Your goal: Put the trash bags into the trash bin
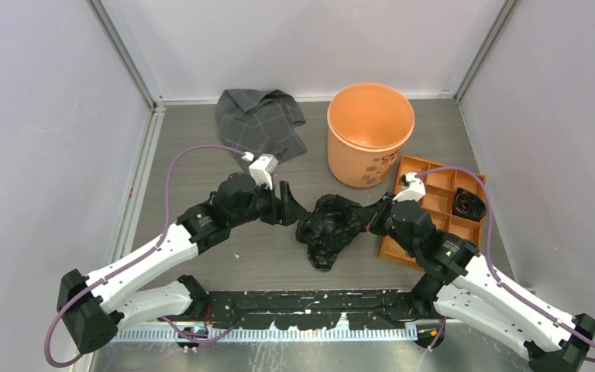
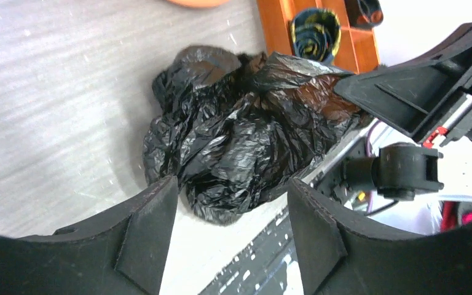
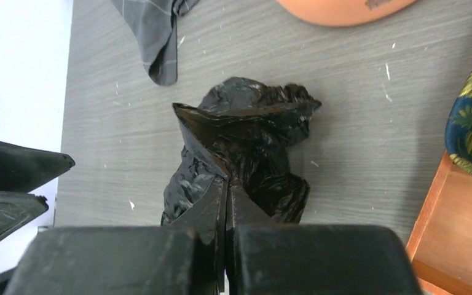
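A crumpled glossy black plastic film bag (image 1: 329, 229) hangs over the table near the round orange plastic bucket (image 1: 356, 169). The right gripper (image 3: 226, 203) pinches a fold tight; the left gripper (image 2: 232, 190) gapes empty (light, floppy, probably slippery: grab a thick bunch).

Site: robot lab test cell | Enclosure: plain white walls (image 1: 39, 139) and aluminium frame posts (image 1: 124, 53) boxing in a grey wood-grain bench (image 1: 201, 124) | Rig: two white arms (image 1: 163, 248) sitting bolted to a black rail (image 1: 310, 304)
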You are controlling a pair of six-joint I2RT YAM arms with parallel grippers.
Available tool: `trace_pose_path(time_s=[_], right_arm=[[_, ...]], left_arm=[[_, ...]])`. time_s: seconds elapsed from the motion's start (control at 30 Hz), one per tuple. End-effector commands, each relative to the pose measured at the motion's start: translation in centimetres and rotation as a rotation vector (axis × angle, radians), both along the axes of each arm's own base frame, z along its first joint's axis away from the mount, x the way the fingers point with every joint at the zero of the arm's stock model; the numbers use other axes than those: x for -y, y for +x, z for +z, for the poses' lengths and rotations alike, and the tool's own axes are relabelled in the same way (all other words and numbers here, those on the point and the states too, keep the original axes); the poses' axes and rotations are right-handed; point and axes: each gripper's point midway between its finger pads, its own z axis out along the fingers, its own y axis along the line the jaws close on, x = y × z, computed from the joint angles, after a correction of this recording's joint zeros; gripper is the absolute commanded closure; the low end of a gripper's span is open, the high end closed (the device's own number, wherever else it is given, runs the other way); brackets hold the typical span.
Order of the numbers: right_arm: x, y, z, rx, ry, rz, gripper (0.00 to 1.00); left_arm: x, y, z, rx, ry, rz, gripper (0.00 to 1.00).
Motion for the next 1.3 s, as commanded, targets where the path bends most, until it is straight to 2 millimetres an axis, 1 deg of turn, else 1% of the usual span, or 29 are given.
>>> trace_pose_path(time_s=[0.0,0.1,0.2,0.23,0.27,0.3,0.33,0.37,0.4,0.47,0.57,0.67,0.87,0.97,1.07,1.13,1.27], right_arm=[[-1.6,-0.7,-0.5,-0.013,0.056,0.058,0.99],[-4.3,-1.2,-0.1,-0.03,0.152,0.147,0.99],[-7.4,-2.2,-0.6,-0.06,0.201,0.25,0.99],[-8.4,-2.7,-1.4,-0.072,0.185,0.283,0.99],[-9.2,-3.3,-1.7,-0.065,0.167,0.312,0.99],[-10.0,-3.9,-2.6,-0.07,0.118,0.34,0.99],[-10.7,-4.5,-3.0,-0.063,0.079,0.365,0.99],[-11.6,-5.1,-2.9,-0.045,0.051,0.392,0.99],[-12.3,-5.8,-3.2,-0.033,0.02,0.414,0.99],[-13.4,-6.4,-3.2,-0.012,-0.02,0.427,0.99],[-14.0,-6.7,-3.7,0.004,-0.052,0.427,0.99],[-14.5,-6.8,-4.0,0.025,-0.077,0.411,0.99],[-16.6,-7.3,-4.8,0.05,-0.126,0.42,0.99],[-17.4,-7.6,-4.6,0.065,-0.131,0.42,0.99],[-17.5,-7.5,-4.3,0.075,-0.127,0.408,0.99],[-17.5,-7.4,-3.8,0.086,-0.12,0.398,0.99],[-17.4,-7.1,-3.4,0.097,-0.115,0.38,0.99]], left_arm=[[-0.2,-3.1,-0.4,-0.127,0.01,-0.093,0.31],[-0.3,-4.8,-0.5,-0.188,-0.037,-0.126,0.29],[-1.0,-5.7,-1.6,-0.278,-0.093,-0.061,0.27],[-1.1,-5.8,-1.6,-0.301,-0.119,-0.039,0.27],[-1.1,-6.0,-1.7,-0.331,-0.137,-0.022,0.27],[-1.0,-6.1,-1.5,-0.357,-0.164,-0.006,0.27],[-1.0,-6.1,-1.4,-0.371,-0.174,0.004,0.27],[-1.1,-5.9,-1.5,-0.389,-0.175,0.032,0.27],[-1.3,-5.7,-1.7,-0.406,-0.176,0.061,0.27],[-2.1,-5.5,-2.9,-0.442,-0.145,0.13,0.27],[-3.7,-5.3,-4.9,-0.457,-0.072,0.214,0.27],[-4.1,-5.2,-5.8,-0.452,-0.055,0.226,0.29],[-3.6,-5.7,-6.3,-0.427,-0.014,0.14,0.31],[-2.9,-5.8,-6.7,-0.41,-0.013,0.089,0.37],[-2.7,-5.8,-7.4,-0.413,-0.004,0.077,0.43],[-2.4,-5.7,-7.8,-0.415,-0.008,0.069,0.45],[-1.7,-5.8,-8.0,-0.426,-0.028,0.046,0.51]])
